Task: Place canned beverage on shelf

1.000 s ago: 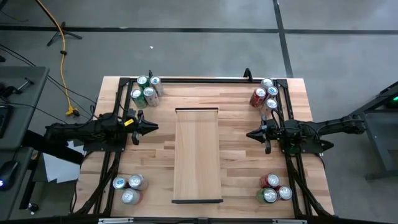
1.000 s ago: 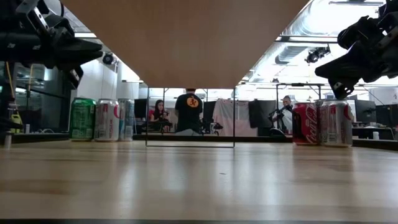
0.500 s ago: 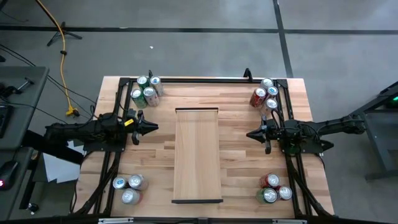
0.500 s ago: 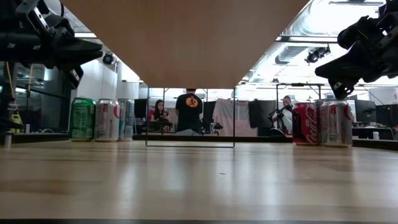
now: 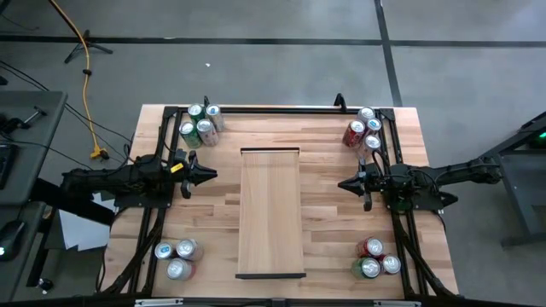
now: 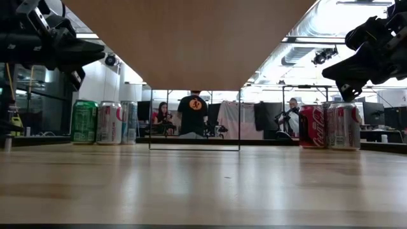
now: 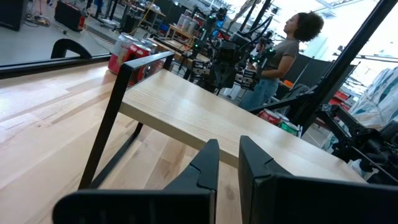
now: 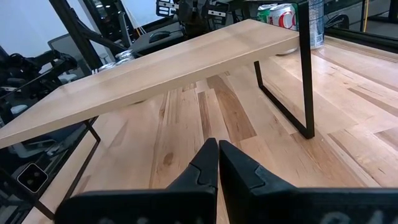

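Both tools are waiting with fingers together and holding nothing: your left tool (image 5: 207,175) at 9 o'clock of the shelf (image 5: 270,213), your right tool (image 5: 344,184) at 3 o'clock. The cans are standing in four clusters at the counter (image 5: 333,230) corners, for example at 11 o'clock (image 5: 199,126). You are risking knocking neighbours over, because the cans are touching each other. Also a can may tip on the narrow raised shelf.

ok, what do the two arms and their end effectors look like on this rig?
Both arms are dark, near-black, jointed links. The left end effector has a small yellow mark just behind its pointed tip. The right end effector is all dark with a short crosswise bar behind it. In the wrist views, each one's fingers are matte black, angular and tapered.
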